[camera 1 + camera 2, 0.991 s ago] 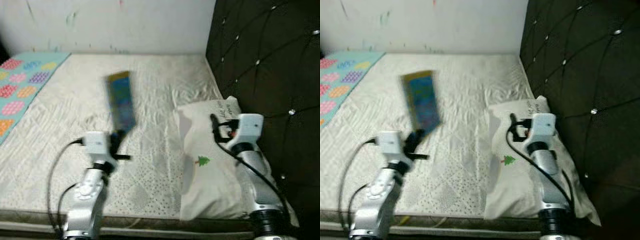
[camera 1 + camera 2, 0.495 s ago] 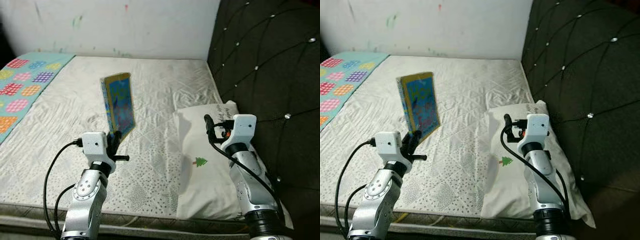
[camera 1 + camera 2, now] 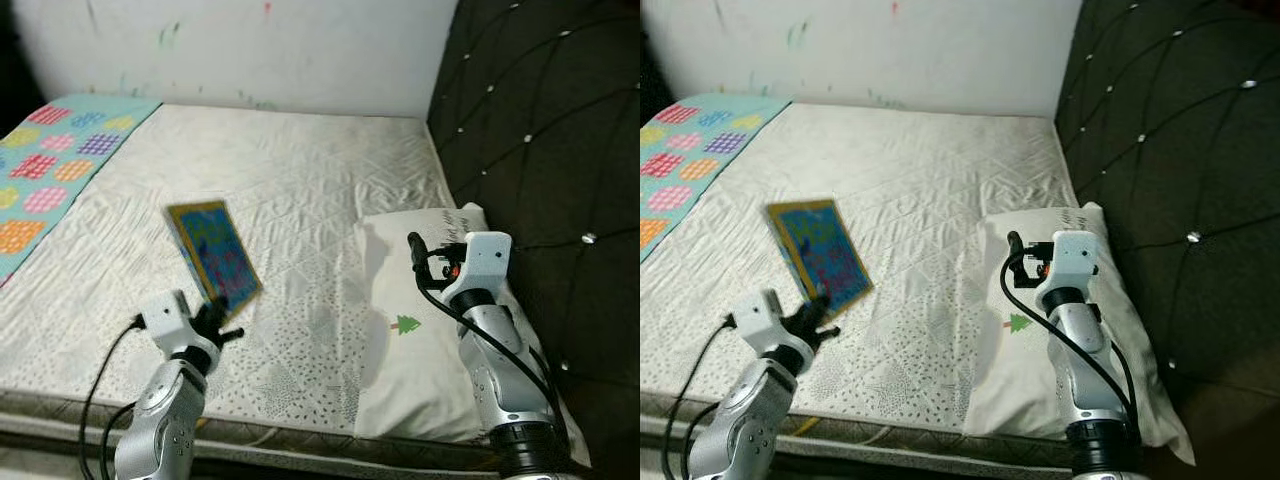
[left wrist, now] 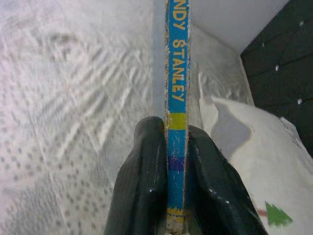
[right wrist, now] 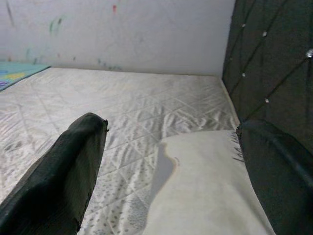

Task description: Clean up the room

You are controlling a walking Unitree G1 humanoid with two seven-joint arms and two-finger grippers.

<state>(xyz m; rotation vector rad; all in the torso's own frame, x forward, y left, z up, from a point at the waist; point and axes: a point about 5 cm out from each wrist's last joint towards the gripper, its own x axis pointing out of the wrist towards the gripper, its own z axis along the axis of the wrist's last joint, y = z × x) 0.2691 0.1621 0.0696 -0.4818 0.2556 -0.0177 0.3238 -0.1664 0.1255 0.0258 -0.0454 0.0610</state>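
Observation:
A thin picture book (image 3: 214,256) with a blue and yellow cover is tilted low over the white mattress (image 3: 300,190), leaning to the left. My left gripper (image 3: 212,320) is shut on its lower edge. In the left wrist view the two black fingers (image 4: 144,181) pinch the blue spine (image 4: 177,88) lettered in yellow. My right gripper (image 3: 428,262) hovers above the white pillow (image 3: 420,340) by the headboard. It is open, its fingers (image 5: 58,171) wide apart with nothing between them.
A black tufted headboard (image 3: 540,140) runs along the right side. A teal blanket (image 3: 50,170) with coloured patches covers the mattress's far left. A white wall (image 3: 250,45) stands behind. The mattress's front edge (image 3: 300,435) lies just below the arms.
The left arm has lowered and tipped the book from upright down toward the mattress. The camera has shifted a little. The right arm has stayed over the pillow.

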